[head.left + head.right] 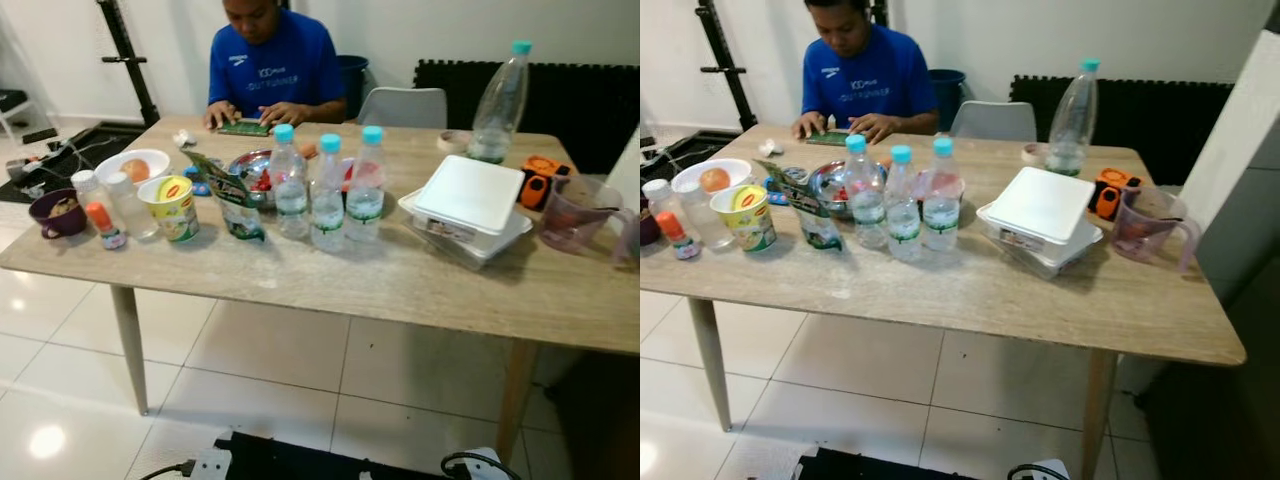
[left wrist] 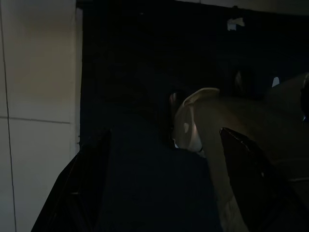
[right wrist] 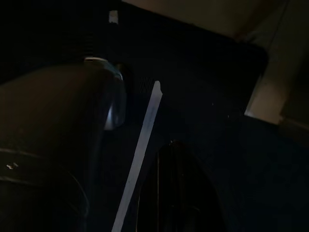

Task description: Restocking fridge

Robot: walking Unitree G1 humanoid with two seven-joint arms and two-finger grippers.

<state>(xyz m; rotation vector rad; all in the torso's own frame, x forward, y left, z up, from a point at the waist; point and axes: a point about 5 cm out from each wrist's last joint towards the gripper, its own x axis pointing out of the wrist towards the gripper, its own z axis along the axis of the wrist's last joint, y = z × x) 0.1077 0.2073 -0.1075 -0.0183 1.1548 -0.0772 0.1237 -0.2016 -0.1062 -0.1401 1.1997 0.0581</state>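
Note:
Three small water bottles (image 1: 327, 195) with teal caps stand together mid-table on the wooden table (image 1: 350, 285). Beside them are a stack of white foam boxes (image 1: 468, 205), a green snack packet (image 1: 232, 200), a yellow noodle cup (image 1: 172, 207) and a metal bowl (image 1: 250, 168) with red food. A tall, nearly empty bottle (image 1: 499, 105) stands at the far side. Both arms hang low in the shade. In the dark left wrist view my left gripper (image 2: 164, 133) is open and holds nothing. My right gripper (image 3: 175, 154) is a dim black shape in the right wrist view.
A person in a blue shirt (image 1: 270, 60) sits at the far side, hands on a green item. A white bowl (image 1: 133, 165), purple bowl (image 1: 58, 213) and small jars (image 1: 130, 205) crowd the left end, a pink jug (image 1: 575, 212) the right. A grey chair (image 1: 402, 106) stands behind.

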